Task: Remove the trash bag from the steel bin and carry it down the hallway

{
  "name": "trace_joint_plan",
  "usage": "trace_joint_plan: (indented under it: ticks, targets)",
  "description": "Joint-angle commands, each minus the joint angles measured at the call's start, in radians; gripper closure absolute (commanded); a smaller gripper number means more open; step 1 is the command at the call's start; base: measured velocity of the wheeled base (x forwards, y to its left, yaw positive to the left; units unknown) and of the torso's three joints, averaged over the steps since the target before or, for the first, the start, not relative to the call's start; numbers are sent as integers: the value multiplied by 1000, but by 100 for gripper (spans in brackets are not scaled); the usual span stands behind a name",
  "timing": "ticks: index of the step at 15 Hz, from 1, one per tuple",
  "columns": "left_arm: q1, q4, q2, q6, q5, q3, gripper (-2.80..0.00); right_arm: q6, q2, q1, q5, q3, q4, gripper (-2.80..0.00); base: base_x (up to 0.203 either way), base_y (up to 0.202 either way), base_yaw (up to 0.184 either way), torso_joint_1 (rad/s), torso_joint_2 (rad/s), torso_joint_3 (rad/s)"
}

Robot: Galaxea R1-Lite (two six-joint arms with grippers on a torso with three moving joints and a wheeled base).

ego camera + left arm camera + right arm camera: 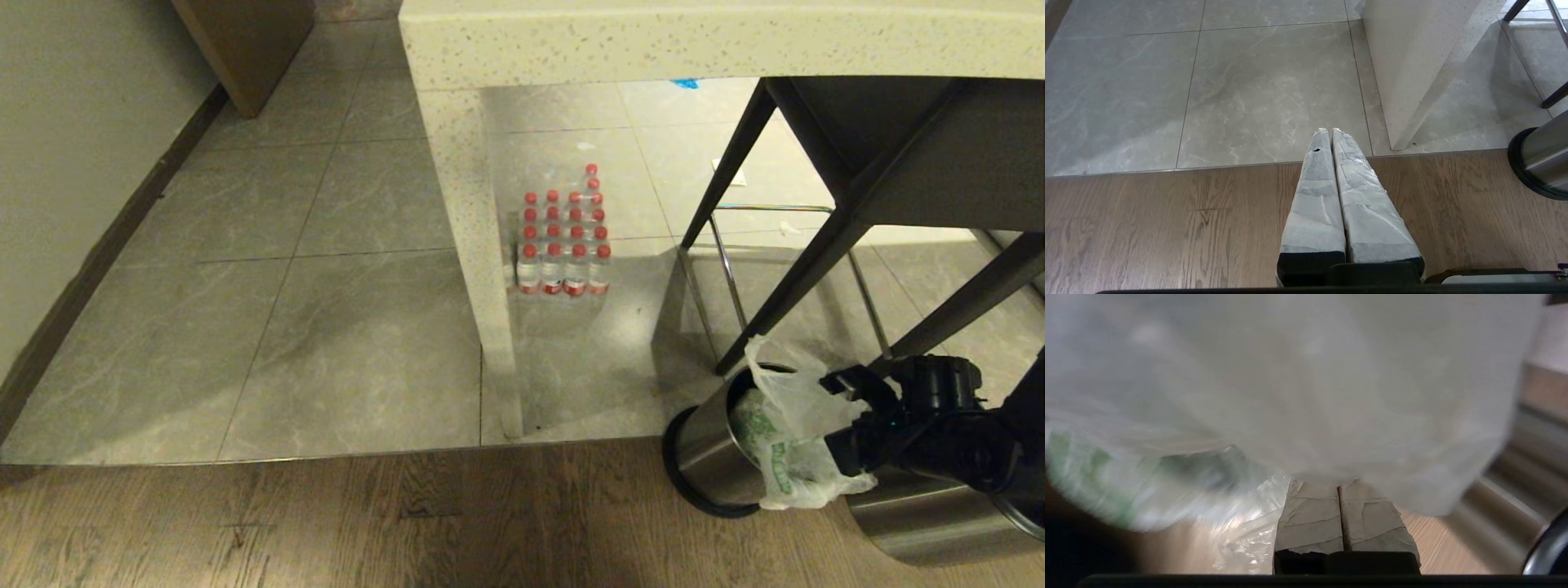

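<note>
The steel bin (709, 447) leans toward my right arm at the lower right of the head view, with a black ring (678, 465) at its floor end. It also shows at the edge of the left wrist view as the steel bin (1541, 157). The trash bag (788, 425), translucent white with green lettering, hangs partly out of the bin's mouth. My right gripper (845, 425) is shut on the trash bag (1306, 388), which covers its fingertips (1310, 514). My left gripper (1327, 130) is shut and holds nothing, hovering over the seam between wood and tile.
A second steel cylinder (931, 523) lies under my right arm. Dark stool legs (816, 253) stand just behind the bin. A white stone counter leg (482, 269) and a pack of red-capped water bottles (563, 245) lie ahead. Open tile floor (269, 269) stretches to the left wall.
</note>
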Motion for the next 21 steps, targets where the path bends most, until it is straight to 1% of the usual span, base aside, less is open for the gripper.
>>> trace_joint_plan:
  ticks: [1, 3, 5, 8, 13, 15, 18, 20, 21]
  targets:
    - [0, 0, -2, 0, 1, 1, 0, -4, 72, -29, 0, 1, -77, 0, 0, 0, 0, 0, 0, 0]
    - [0, 0, 0, -1, 0, 0, 0, -1, 93, -48, 5, -15, -100, 0, 0, 0, 0, 0, 0, 0]
    - [0, 0, -1, 0, 1, 0, 0, 7, 102, -50, 1, -31, -89, 0, 0, 0, 0, 0, 0, 0]
    - [0, 0, -1, 0, 1, 2, 0, 4, 133, -50, 6, -34, -134, 0, 0, 0, 0, 0, 0, 0]
    - [0, 0, 0, 0, 0, 0, 0, 37, 159, -50, 9, -71, -171, 0, 0, 0, 0, 0, 0, 0]
    - [0, 0, -2, 0, 0, 0, 0, 82, 146, -50, 10, -78, -194, 0, 0, 0, 0, 0, 0, 0]
    - [0, 0, -1, 0, 1, 1, 0, 180, 94, -50, 10, -62, -204, 0, 0, 0, 0, 0, 0, 0]
    - [0, 0, -1, 0, 0, 0, 0, 214, 88, -49, 12, -23, -211, 0, 0, 0, 0, 0, 0, 0]
    - [0, 0, -2, 0, 0, 1, 0, 217, 92, -48, 13, -11, -220, -238, 0, 0, 0, 0, 0, 0]
